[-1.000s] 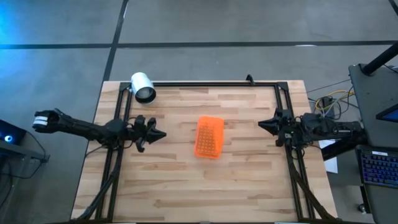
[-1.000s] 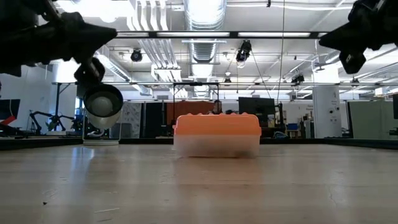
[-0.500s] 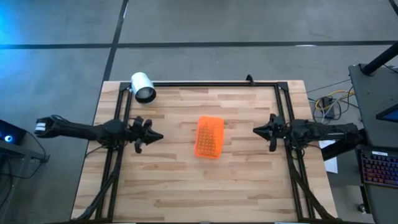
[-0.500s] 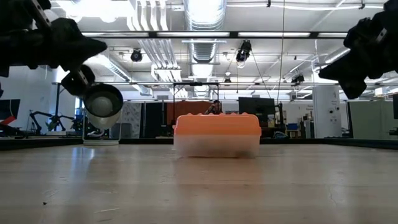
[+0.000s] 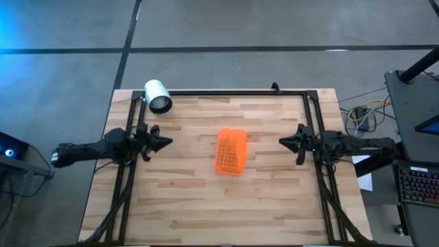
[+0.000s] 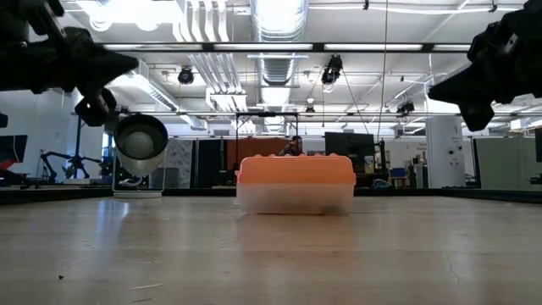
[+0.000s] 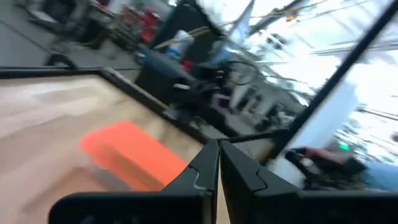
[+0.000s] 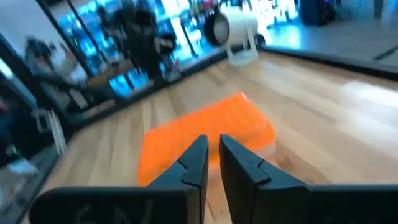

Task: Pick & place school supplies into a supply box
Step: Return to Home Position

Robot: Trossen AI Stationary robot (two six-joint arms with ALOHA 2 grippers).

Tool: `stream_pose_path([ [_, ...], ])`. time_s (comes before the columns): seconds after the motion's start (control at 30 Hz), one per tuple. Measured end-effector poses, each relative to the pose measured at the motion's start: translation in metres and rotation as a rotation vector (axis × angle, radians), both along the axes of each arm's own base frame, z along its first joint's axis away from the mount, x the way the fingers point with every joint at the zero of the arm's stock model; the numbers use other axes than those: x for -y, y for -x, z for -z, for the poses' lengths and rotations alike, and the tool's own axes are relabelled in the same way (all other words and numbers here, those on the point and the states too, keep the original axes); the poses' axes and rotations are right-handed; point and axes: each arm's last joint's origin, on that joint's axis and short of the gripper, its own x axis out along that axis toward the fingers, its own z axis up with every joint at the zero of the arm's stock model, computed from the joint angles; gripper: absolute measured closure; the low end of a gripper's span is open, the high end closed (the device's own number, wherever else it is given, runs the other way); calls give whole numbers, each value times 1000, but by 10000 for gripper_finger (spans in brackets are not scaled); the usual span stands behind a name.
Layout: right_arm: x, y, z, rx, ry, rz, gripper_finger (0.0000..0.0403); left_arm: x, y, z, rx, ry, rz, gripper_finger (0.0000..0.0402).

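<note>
Supply box (image 5: 230,151) closed at the centre of the wooden table (image 5: 206,206), with both grippers clear of it.

From above, the box is a ribbed, bright orange rectangle with rounded corners, lying slightly askew on pale butcher-block planks inside a black metal frame (image 5: 233,92). The left gripper (image 5: 167,142) sits at centre-left and the right gripper (image 5: 282,143) at centre-right, each pointing at the box and well apart from it. The low view best shows the cloudy clear plastic base (image 6: 295,200) under the orange lid (image 6: 295,169), and both grippers hanging above the tabletop. The wrist views show the left fingers (image 7: 199,171) pressed together and the right fingers (image 8: 193,165) drawn close with a sliver between, neither holding anything. A smooth white cylinder (image 5: 158,96) lies at the table's upper left by the frame's corner, its dark open end facing the low camera.
</note>
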Motion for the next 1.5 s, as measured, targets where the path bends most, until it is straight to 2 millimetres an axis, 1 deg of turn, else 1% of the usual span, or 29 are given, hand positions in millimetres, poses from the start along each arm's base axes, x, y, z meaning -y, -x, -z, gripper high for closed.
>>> stream_pose_path([
  [0.07,2,-2,-2,67,-3,20,369,-4,1,-3,26,-4,-42,401],
  [0.13,4,-6,-1,196,-6,44,369,-7,2,-5,50,-6,-77,401],
  [0.23,6,-6,-5,263,-8,61,369,-7,1,-2,26,-2,-87,401],
  [0.47,6,-6,-4,249,-6,70,369,-8,2,-3,33,-3,-90,401],
  [0.73,6,-6,-4,248,-4,69,369,-15,3,-3,32,-4,-174,401],
  [1.23,6,-6,-4,250,-4,69,369,-16,1,0,-5,3,-175,401],
  [1.5,6,-7,-1,221,-4,69,369,-16,1,0,-5,3,-175,401],
])
